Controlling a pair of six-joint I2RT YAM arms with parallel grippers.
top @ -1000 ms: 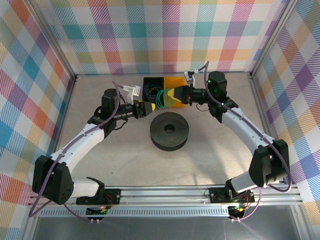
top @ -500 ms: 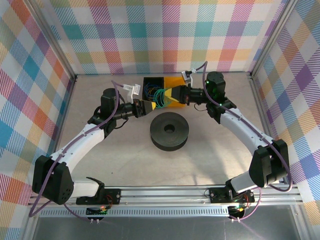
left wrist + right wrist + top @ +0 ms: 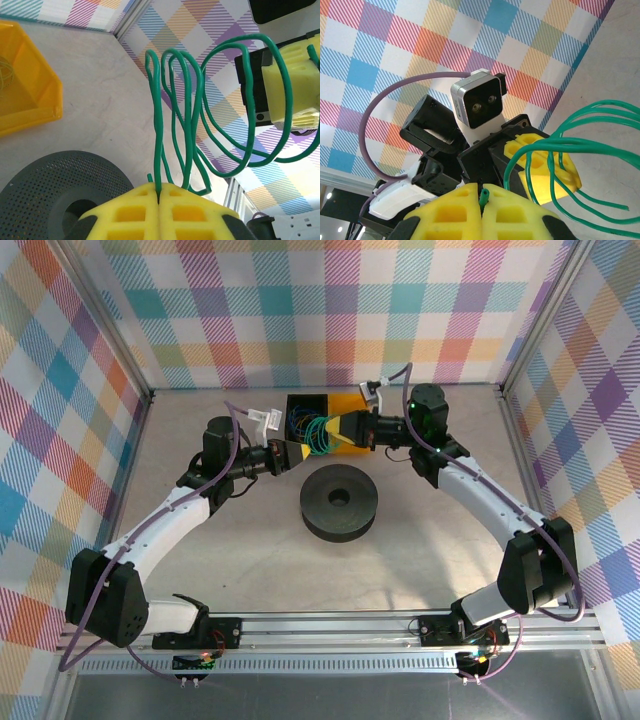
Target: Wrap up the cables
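behind the spool (image 3: pixel 318 512), left fingers (image 3: pixel 132 212) and right fingers (image 3: pixel 450 212) point inward, clamped on the cable (image 3: pixel 159 125).

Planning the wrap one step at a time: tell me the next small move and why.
Probably swing the right gripper a short way around the bundle, laying its end over the loops. Both grippers are shut on the teal-green cable: the left gripper pinches the loops at their base, the right holds the cable near its tip, so the loops look gathered but not yet bound.
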